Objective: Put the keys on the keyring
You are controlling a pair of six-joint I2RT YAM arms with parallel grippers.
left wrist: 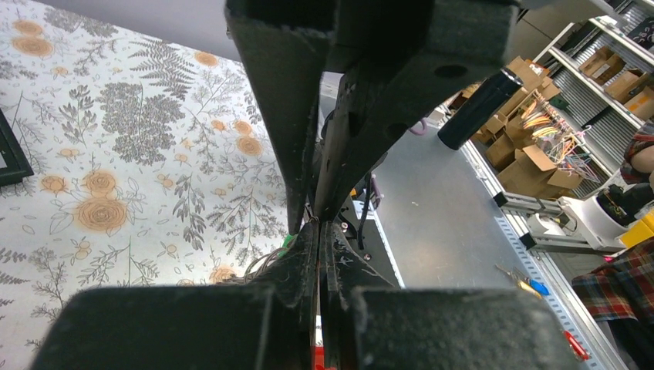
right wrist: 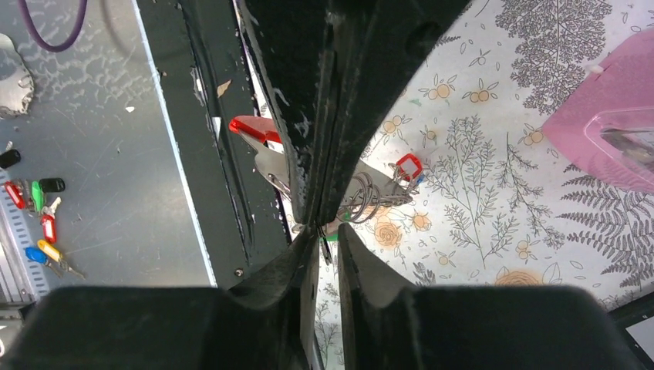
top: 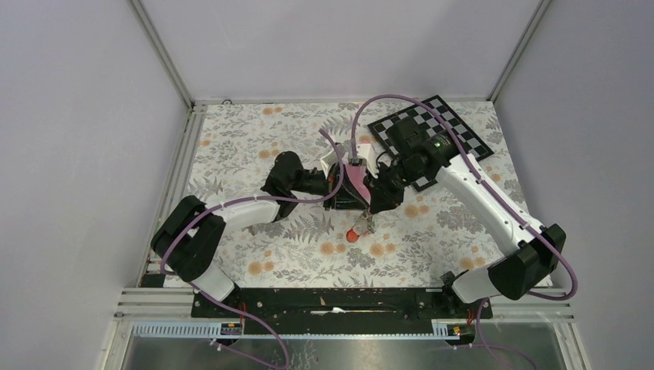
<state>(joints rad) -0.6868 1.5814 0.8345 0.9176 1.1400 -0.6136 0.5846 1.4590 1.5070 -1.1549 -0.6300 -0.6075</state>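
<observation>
Right wrist view: the grey-and-red D-shaped keyring point(right wrist: 252, 127) sits just behind the clenched left gripper point(left wrist: 318, 235), whose grasp is hidden. Ringed metal keys point(right wrist: 369, 199) lie beside it. The right gripper point(right wrist: 328, 245) fingers are slightly parted.

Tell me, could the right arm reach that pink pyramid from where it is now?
Probably yes. The right gripper hangs close beside the pink pyramid, with the ringed keys partly between them in its wrist view. The left arm crowds the pyramid's other side, though.
</observation>
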